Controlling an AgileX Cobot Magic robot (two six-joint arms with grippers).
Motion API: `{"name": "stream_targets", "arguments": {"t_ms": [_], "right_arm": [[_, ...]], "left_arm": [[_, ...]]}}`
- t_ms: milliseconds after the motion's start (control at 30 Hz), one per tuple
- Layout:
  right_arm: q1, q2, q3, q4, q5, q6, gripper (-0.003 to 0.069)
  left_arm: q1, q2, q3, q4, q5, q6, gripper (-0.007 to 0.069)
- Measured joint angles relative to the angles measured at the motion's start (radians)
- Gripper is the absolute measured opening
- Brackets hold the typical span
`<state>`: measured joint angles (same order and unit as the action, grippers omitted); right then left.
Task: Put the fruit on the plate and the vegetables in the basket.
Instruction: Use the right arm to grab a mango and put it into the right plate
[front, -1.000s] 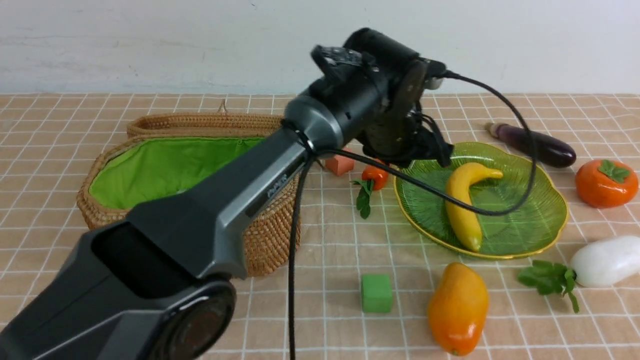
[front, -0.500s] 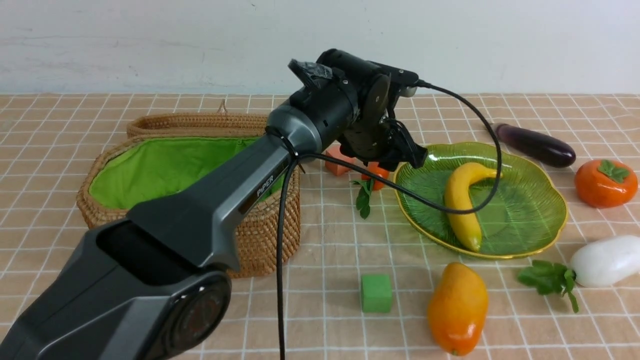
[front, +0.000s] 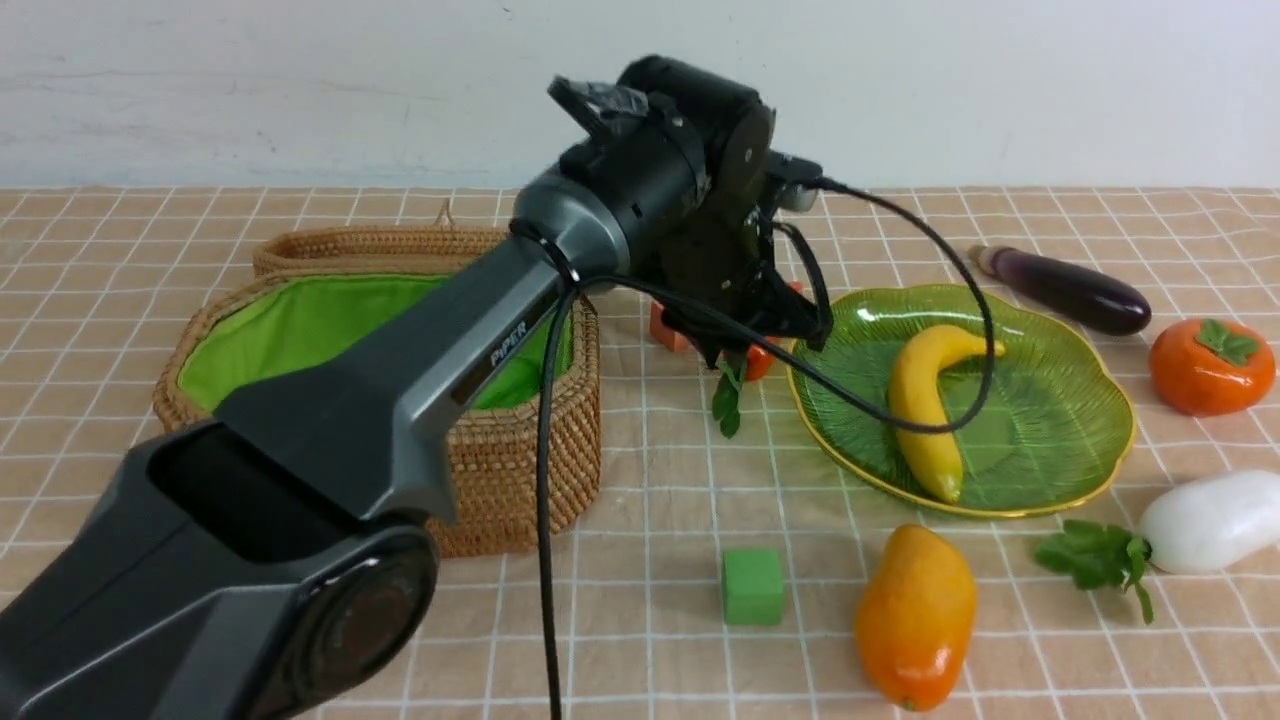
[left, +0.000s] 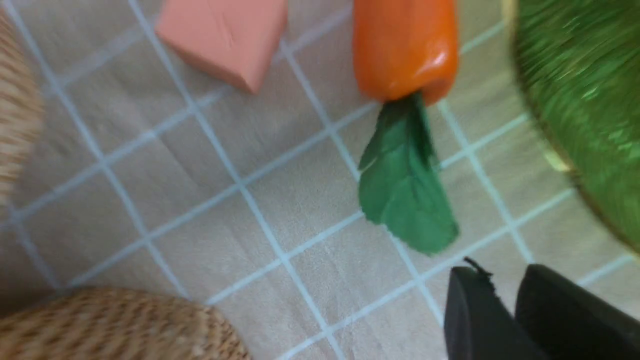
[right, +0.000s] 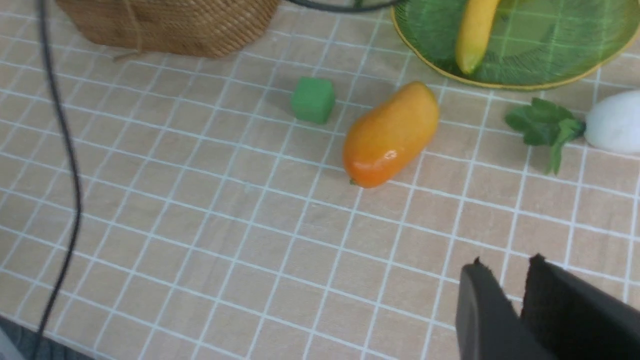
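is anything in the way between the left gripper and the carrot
Nothing visible. Between the left gripper and the carrot lie only bare cloth and the carrot's own green leaf; the pink cube and the plate sit off to either side.

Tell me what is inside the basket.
Only the green lining shows inside the basket. The left arm covers much of its right part, so anything there cannot be seen.

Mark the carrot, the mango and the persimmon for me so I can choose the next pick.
carrot (left: 405, 50), left wrist view, middle of the orange body.
mango (front: 915, 615), front view, middle of its upper side.
persimmon (front: 1205, 378), front view, orange skin below the leafy cap.
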<state>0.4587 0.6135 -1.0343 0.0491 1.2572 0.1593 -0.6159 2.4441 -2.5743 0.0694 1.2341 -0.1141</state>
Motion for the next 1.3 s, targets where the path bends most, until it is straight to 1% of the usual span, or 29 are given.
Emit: {"name": "stream_targets", "arguments": {"t_ms": [33,100,233,267,333,433,467,500,567,633,667,700,733,767,800,833,867,900,933,967,1000,1033,1067,1100,1133,1167,1200,1233,1300], "right_arm": [[0.000,0.022,0.001,-0.007,-0.007,0.000,0.0141],[0.000,0.112,0.003,-0.013,-0.032,0.000,0.0143],[0.000,0.187,0.003,-0.018,-0.071,0.000,0.0143],[0.000,0.224,0.003,-0.025,-0.091,0.003,0.0143],[0.000,0.246,0.003,-0.027,-0.102,0.014,0.0143],[0.000,0.300,0.003,-0.012,-0.126,0.056,0.0146],[0.000,0.348,0.003,0.016,-0.140,0.069,0.0150],[0.000,0.385,0.003,0.034,-0.142,0.070,0.0154],[0.000,0.433,0.003,0.052,-0.146,0.072,0.0160],[0.000,0.488,0.003,0.063,-0.175,0.076,0.0167],[0.000,0.498,0.003,0.065,-0.178,0.076,0.0169],[0.000,0.539,0.003,0.073,-0.212,0.086,0.0178],[0.000,0.539,0.003,0.073,-0.217,0.088,0.0178],[0.000,0.583,0.003,0.076,-0.254,0.112,0.0194],[0.000,0.626,0.003,0.075,-0.276,0.135,0.0217],[0.000,0.657,0.003,0.070,-0.291,0.158,0.0239],[0.000,0.683,0.003,0.066,-0.305,0.179,0.0262],[0.000,0.689,0.003,0.062,-0.308,0.191,0.0269],[0.000,0.745,0.003,0.046,-0.343,0.238,0.0335],[0.000,0.769,0.003,0.040,-0.356,0.260,0.0370],[0.000,0.769,0.003,0.040,-0.360,0.265,0.0370],[0.000,0.829,0.003,0.023,-0.403,0.307,0.0464],[0.000,0.842,0.003,0.019,-0.407,0.312,0.0483],[0.000,0.883,0.003,0.009,-0.441,0.338,0.0547],[0.000,0.919,0.003,-0.003,-0.465,0.359,0.0594],[0.000,0.919,0.003,-0.003,-0.469,0.362,0.0594],[-0.001,0.960,0.003,-0.021,-0.501,0.384,0.0641],[-0.009,0.989,0.003,-0.028,-0.519,0.399,0.0660],[-0.027,1.043,0.003,-0.032,-0.552,0.420,0.0674]], "left_arm": [[0.000,-0.020,0.003,-0.003,0.000,0.003,0.0061],[0.000,-0.123,0.037,-0.021,0.000,0.008,-0.0013],[0.000,-0.255,0.142,-0.043,0.000,0.016,-0.0013],[0.000,-0.334,0.230,-0.044,0.000,0.015,-0.0013],[0.000,-0.379,0.295,-0.042,0.000,0.014,-0.0013],[0.000,-0.513,0.449,-0.043,0.000,-0.002,-0.0013],[0.000,-0.636,0.573,-0.059,0.000,-0.009,-0.0013],[0.000,-0.705,0.639,-0.069,-0.001,-0.009,-0.0013],[0.000,-0.839,0.753,-0.101,-0.039,-0.008,-0.0013],[0.000,-1.009,0.924,-0.130,-0.123,0.006,-0.0013],[0.000,-1.009,0.941,-0.134,-0.133,0.011,-0.0013],[0.000,-1.137,1.081,-0.157,-0.215,0.036,-0.0013],[0.000,-1.153,1.081,-0.160,-0.226,0.036,-0.0013],[0.000,-1.303,1.232,-0.182,-0.318,0.070,-0.0013],[0.000,-1.389,1.366,-0.201,-0.391,0.102,-0.0013],[0.000,-1.494,1.459,-0.227,-0.464,0.127,-0.0013],[0.000,-1.563,1.545,-0.244,-0.499,0.148,-0.0013],[0.000,-1.596,1.562,-0.249,-0.530,0.159,-0.0013],[0.000,-1.720,1.686,-0.288,-0.597,0.213,-0.0013],[0.000,-1.776,1.718,-0.303,-0.620,0.229,-0.0013],[0.000,-1.789,1.727,-0.303,-0.620,0.235,-0.0013],[0.000,-1.879,1.789,-0.323,-0.649,0.271,-0.0013],[0.000,-1.886,1.798,-0.323,-0.651,0.275,-0.0013],[0.000,-1.925,1.819,-0.328,-0.655,0.285,-0.0013],[0.000,-1.947,1.826,-0.330,-0.658,0.291,-0.0013],[0.000,-1.951,1.828,-0.331,-0.659,0.291,-0.0013],[0.000,-1.966,1.832,-0.335,-0.659,0.294,-0.0013],[0.000,-1.982,1.834,-0.336,-0.660,0.294,-0.0013],[0.000,-2.005,1.835,-0.336,-0.654,0.294,-0.0013]]}}
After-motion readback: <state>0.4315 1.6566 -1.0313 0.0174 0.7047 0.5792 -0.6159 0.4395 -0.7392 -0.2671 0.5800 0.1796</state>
